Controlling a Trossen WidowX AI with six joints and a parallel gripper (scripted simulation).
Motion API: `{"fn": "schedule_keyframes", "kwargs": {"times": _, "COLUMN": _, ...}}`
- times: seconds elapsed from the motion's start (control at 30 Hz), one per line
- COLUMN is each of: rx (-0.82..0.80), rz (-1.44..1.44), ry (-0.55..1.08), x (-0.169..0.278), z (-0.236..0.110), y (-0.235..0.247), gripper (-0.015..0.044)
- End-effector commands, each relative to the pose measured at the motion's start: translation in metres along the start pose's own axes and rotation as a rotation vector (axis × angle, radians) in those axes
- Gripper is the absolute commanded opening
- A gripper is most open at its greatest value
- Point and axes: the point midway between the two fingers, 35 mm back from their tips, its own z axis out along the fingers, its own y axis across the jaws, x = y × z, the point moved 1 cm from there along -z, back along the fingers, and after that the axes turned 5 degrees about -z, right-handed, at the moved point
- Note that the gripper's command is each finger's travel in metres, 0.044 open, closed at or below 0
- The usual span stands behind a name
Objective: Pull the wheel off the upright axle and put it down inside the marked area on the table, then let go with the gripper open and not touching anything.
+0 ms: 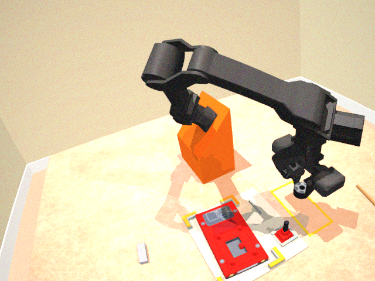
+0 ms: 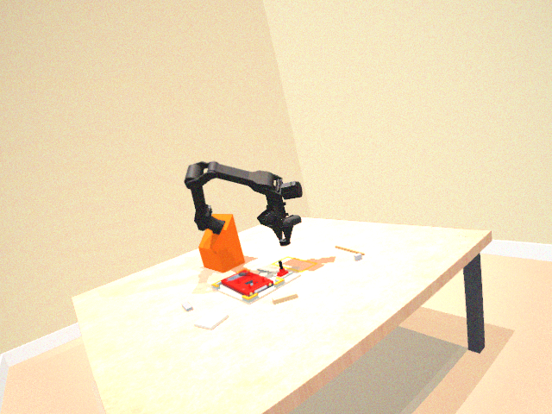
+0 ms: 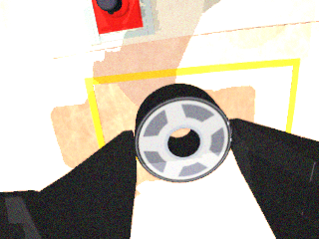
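The wheel (image 1: 299,192) (image 2: 285,243) (image 3: 183,117) is black with a grey spoked hub, its hub face up. My gripper (image 1: 301,188) (image 2: 284,241) (image 3: 180,133) is shut on it, one finger on each side, and holds it well above the table. The black upright axle (image 1: 286,226) (image 2: 280,265) (image 3: 109,4) stands bare on its red base (image 1: 283,236) (image 3: 120,22), apart from the wheel. The marked area is a yellow outline (image 1: 320,228) (image 2: 305,260) (image 3: 224,69) beside the base board. In the wrist view the wheel appears inside the outline, just short of its near-axle edge.
A red car body (image 1: 246,231) (image 2: 241,281) lies on the white board between yellow corner pieces. The orange block (image 1: 219,145) (image 2: 227,251) stands behind it. A small grey block (image 1: 142,252) (image 2: 187,306), an orange-brown stick (image 1: 365,195) (image 2: 349,250) and a tan bar (image 2: 285,298) lie around.
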Motion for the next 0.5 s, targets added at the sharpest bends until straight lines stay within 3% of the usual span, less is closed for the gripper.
{"fn": "schedule_keyframes", "kwargs": {"times": 0.0, "rx": 0.006, "rz": 0.001, "ry": 0.001, "x": 0.018, "z": 0.0, "y": -0.01, "gripper": 0.0}}
{"fn": "schedule_keyframes", "kwargs": {"times": 0.47, "rx": 0.006, "rz": 0.004, "ry": -0.002, "x": 0.041, "z": 0.012, "y": -0.025, "gripper": 0.0}}
